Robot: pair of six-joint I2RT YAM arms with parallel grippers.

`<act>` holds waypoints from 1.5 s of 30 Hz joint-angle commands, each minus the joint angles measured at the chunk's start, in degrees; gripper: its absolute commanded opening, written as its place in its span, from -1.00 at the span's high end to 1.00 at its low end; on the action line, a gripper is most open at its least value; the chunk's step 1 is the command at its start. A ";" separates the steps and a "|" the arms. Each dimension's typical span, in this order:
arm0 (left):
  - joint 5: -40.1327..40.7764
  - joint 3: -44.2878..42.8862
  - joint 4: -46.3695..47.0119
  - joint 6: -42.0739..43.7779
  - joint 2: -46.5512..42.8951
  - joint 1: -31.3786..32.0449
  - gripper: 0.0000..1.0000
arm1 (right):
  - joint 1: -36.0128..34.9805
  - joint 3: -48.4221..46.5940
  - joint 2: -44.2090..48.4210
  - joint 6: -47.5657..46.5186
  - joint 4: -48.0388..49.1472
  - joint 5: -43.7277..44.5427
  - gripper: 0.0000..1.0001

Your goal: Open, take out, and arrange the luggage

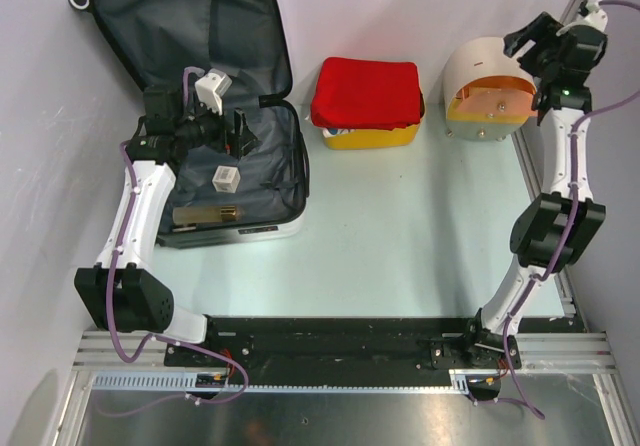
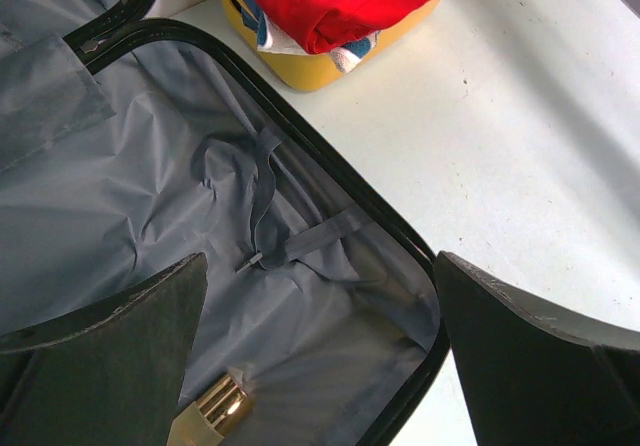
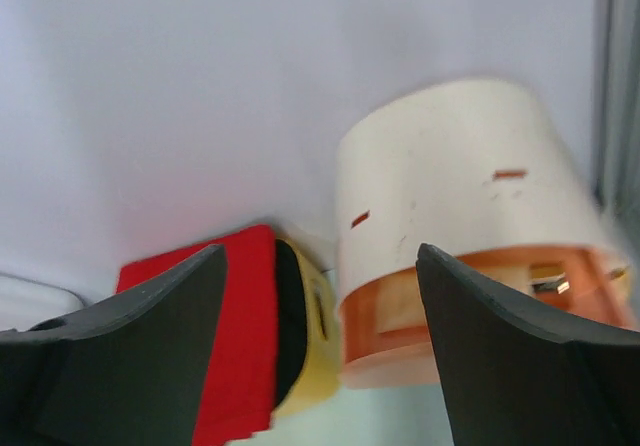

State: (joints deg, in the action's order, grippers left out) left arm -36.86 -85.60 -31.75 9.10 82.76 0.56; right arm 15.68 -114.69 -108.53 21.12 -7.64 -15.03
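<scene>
The luggage (image 1: pixel 262 171) lies open at the table's left, its lid (image 1: pixel 180 21) leaning back and its dark grey lining (image 2: pixel 150 196) showing. Inside the lower half lie a small white cube (image 1: pixel 226 177) and a gold-capped tube (image 1: pixel 205 213) (image 2: pixel 218 409). My left gripper (image 1: pixel 243 133) (image 2: pixel 320 261) hovers over that half, open and holding nothing, with the tube just below its left finger in the left wrist view. My right gripper (image 1: pixel 522 51) (image 3: pixel 320 251) is raised at the far right by the round drawer box, open with nothing between its fingers.
A yellow plastic basket (image 1: pixel 372 137) (image 3: pixel 312 356) topped with red cloth (image 1: pixel 366 91) (image 2: pixel 340 1) stands behind the table's middle. The round cream-and-orange drawer box (image 1: pixel 488 91) (image 3: pixel 450 186) sits at the back right. A metal rail (image 1: pixel 540 181) borders the right edge.
</scene>
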 commanded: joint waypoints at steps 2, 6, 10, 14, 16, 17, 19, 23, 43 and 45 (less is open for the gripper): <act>-0.93 0.70 1.34 -1.37 -1.55 -0.38 -0.99 | -4.87 -5.88 -4.14 16.75 -10.19 14.41 -0.60; -0.76 0.70 1.34 -1.28 -1.46 -0.38 -0.99 | -5.05 -9.23 -7.22 24.03 -14.85 17.31 -0.57; -0.58 0.44 1.34 -1.28 -1.20 -0.38 -0.99 | -5.40 -10.46 -9.15 26.33 -16.79 19.85 -0.55; -0.32 0.35 1.34 -1.28 -0.76 -0.38 -0.99 | -5.57 -10.64 -11.08 27.39 -16.88 20.74 -0.55; -0.14 0.17 1.34 -1.46 -0.59 -0.38 -1.00 | -5.57 -10.81 -11.88 27.74 -16.88 21.09 -0.55; -0.05 0.09 1.34 -1.37 -0.50 -0.38 -0.99 | -5.57 -11.07 -12.23 27.83 -16.62 21.18 -0.54; 0.21 -0.18 1.34 -1.46 -0.41 -0.38 -0.99 | -5.57 -11.78 -13.46 28.61 -16.36 22.05 -0.52; 0.91 -0.18 1.34 -1.63 -0.32 -0.38 -1.00 | -5.40 -14.84 -16.01 29.67 -15.83 23.46 -0.49; 1.09 -5.89 1.25 -2.69 3.81 -0.38 -1.00 | -5.22 -17.76 -21.90 32.92 -5.54 16.87 0.41; 0.91 -6.77 1.25 -2.69 4.16 -0.38 -1.00 | -4.87 -17.32 -21.90 33.37 -5.81 17.05 0.59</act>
State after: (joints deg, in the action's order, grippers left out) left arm -35.57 -88.73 -31.53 8.97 86.41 0.56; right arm 11.57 -132.94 -128.84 51.46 -24.38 5.37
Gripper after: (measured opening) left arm 0.996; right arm 0.290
